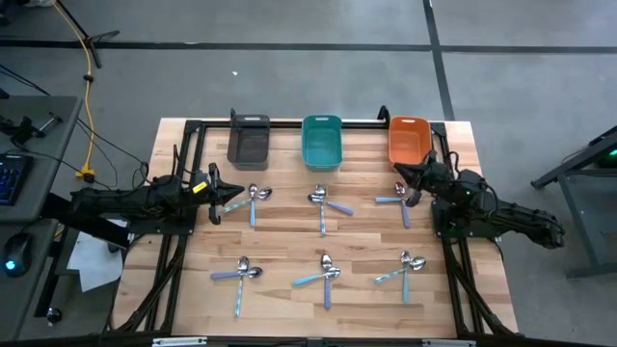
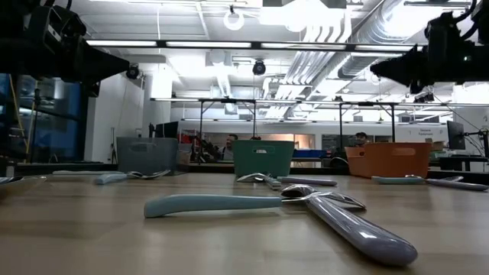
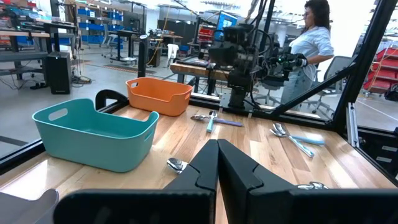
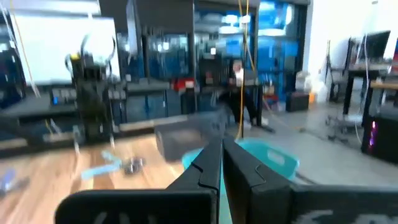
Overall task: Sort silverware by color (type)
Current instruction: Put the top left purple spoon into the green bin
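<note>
The left hand (image 1: pixel 214 186) hovers closed and empty left of the teal bin (image 1: pixel 322 143); the right hand (image 1: pixel 400 171), closed and empty too, hovers right of it. The spoons (image 1: pixel 324 202) lie in six pairs on the tabletop (image 1: pixel 289 246) below that bin.

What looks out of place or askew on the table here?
Nothing stands out. The spoons lie in six crossed pairs on the table, the three bins stand upright along the far edge, and the left gripper and right gripper hover shut, holding nothing.
</note>
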